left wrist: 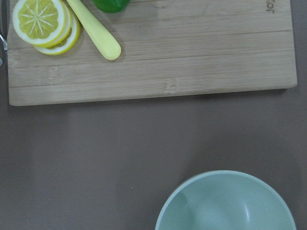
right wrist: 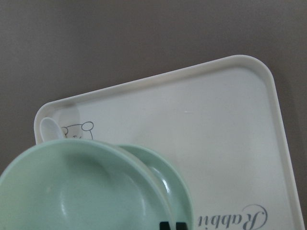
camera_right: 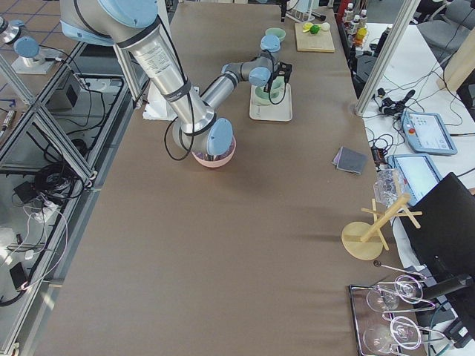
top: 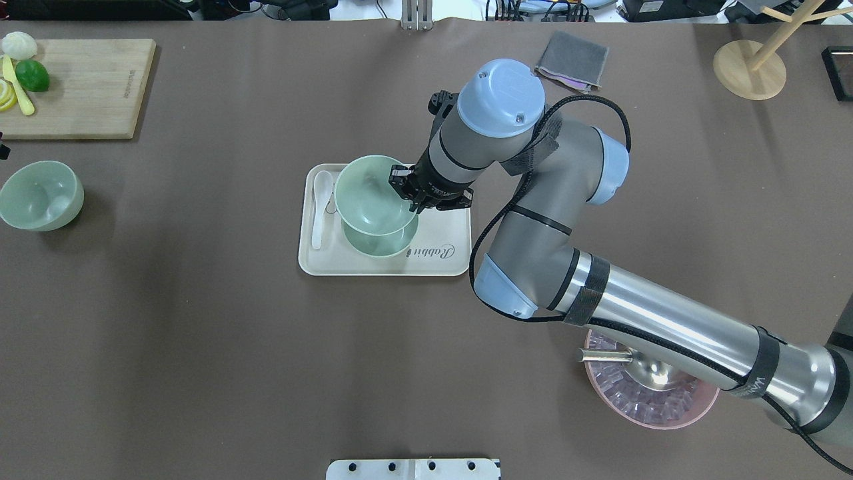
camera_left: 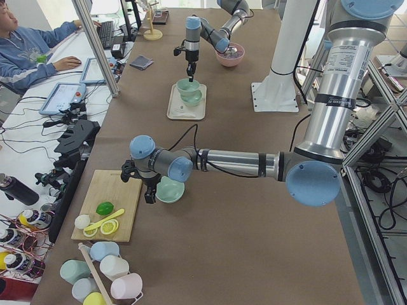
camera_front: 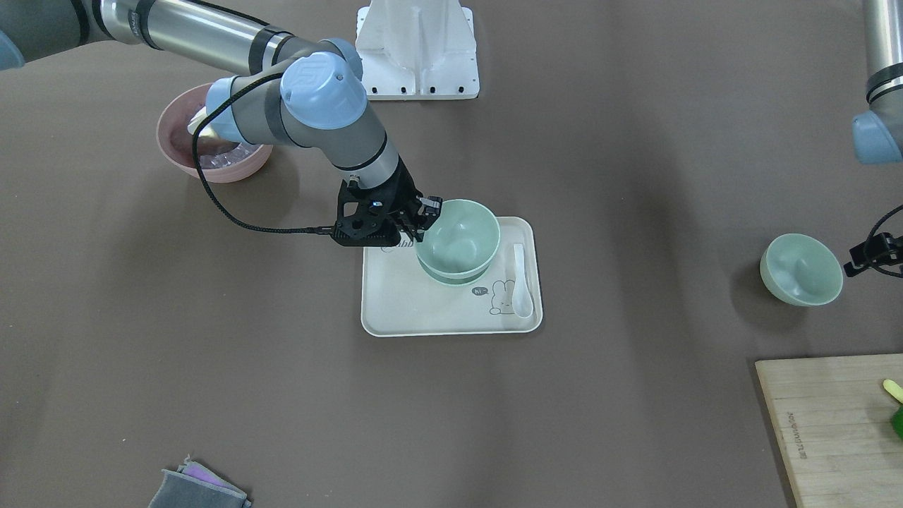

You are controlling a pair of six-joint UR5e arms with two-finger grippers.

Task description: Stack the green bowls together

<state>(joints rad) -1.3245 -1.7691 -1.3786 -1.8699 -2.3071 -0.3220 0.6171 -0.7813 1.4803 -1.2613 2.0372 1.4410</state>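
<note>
My right gripper point(camera_front: 427, 212) point(top: 408, 191) is shut on the rim of a pale green bowl point(camera_front: 460, 231) point(top: 368, 193) point(right wrist: 72, 191). It holds this bowl over a second green bowl point(camera_front: 451, 276) point(top: 386, 244) point(right wrist: 169, 184) that stands on the cream tray point(camera_front: 423, 310) point(top: 373, 267) point(right wrist: 216, 120). I cannot tell whether the two bowls touch. The third green bowl point(camera_front: 801, 269) point(top: 40, 195) point(left wrist: 225, 201) stands alone on the table. My left gripper point(camera_front: 873, 255) hovers beside it; it is open.
A white spoon point(camera_front: 520, 282) point(top: 320, 207) lies on the tray beside the bowls. A pink bowl with a metal scoop point(camera_front: 211, 152) point(top: 653, 393) sits under my right arm. A cutting board with lemon slices point(top: 73, 87) point(left wrist: 153, 52) lies beyond the lone bowl. A grey cloth point(top: 572, 61) lies at the far edge.
</note>
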